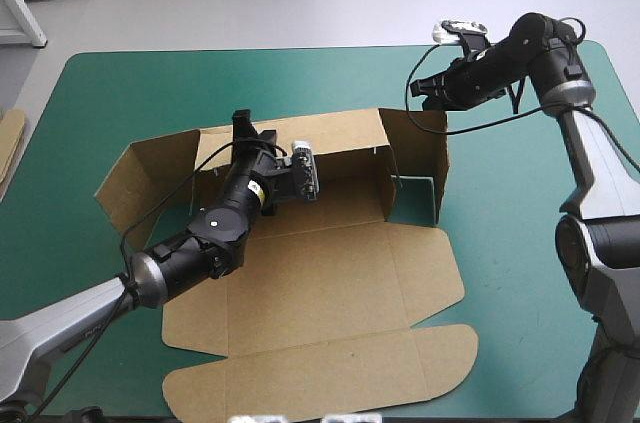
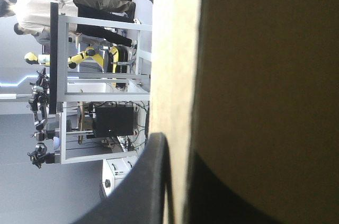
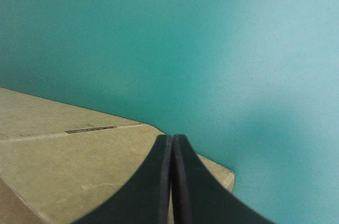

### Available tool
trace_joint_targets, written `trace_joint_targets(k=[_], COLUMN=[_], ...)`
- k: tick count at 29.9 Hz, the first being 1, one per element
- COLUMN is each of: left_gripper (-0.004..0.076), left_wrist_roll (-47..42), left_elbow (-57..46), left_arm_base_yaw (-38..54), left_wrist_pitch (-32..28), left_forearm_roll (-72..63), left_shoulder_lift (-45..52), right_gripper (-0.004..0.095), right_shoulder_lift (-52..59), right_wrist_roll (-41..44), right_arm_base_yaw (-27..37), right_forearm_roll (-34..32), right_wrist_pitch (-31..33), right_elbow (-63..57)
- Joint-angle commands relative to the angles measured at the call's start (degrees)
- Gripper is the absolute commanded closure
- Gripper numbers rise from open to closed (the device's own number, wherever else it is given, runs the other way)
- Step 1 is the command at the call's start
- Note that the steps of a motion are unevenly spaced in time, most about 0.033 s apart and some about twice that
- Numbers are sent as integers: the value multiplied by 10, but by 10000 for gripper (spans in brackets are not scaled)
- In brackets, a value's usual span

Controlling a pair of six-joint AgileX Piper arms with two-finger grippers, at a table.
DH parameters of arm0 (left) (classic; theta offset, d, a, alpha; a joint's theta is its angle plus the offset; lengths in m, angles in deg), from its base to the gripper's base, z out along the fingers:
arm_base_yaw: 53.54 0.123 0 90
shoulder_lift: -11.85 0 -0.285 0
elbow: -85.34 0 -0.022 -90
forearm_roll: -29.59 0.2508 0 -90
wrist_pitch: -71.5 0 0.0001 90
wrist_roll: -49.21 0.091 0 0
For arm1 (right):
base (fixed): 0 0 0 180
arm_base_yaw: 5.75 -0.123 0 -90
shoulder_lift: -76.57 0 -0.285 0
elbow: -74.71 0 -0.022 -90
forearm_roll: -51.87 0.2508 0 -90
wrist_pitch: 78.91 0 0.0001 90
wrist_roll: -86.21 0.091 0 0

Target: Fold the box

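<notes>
my left pincer (image 1: 245,128) grips the back wall (image 1: 335,135) of the box (image 1: 330,268), right pincer (image 1: 422,91) closed empty; board looks light, stiff, so hold wall edges.

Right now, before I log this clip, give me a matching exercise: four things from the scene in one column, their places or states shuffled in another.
1. left tool
2. right tool
3. lid
4. spare board

A. flat on the teal-green cover, nearest the robot
B. shut, empty, by the box's far right corner
C. shut on the far wall
D. at the cover's left edge

Pairs: 1-C, 2-B, 3-A, 4-D
</notes>
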Motion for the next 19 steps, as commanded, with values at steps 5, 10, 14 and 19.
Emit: trace_joint_targets(k=[5,10,14,19], left_gripper=[733,733,733,733], left_wrist_roll=[-27,-30,-30,-30], left_elbow=[-7,-7,-7,-7], left_arm_base_yaw=[6,6,6,6], left_wrist_pitch=[15,14,14,14], left_forearm_roll=[-77,-77,-77,-77], left_shoulder_lift=[2,2,2,2], right_gripper=[921,921,921,921], right_shoulder_lift=[53,61,61,61], right_wrist_roll=[-56,-112,-160,-225], right_arm_base_yaw=[36,45,45,50], right_forearm_roll=[96,160,172,211], right_wrist_pitch=[2,-5,-12,-16], right_elbow=[-79,-113,-113,-124])
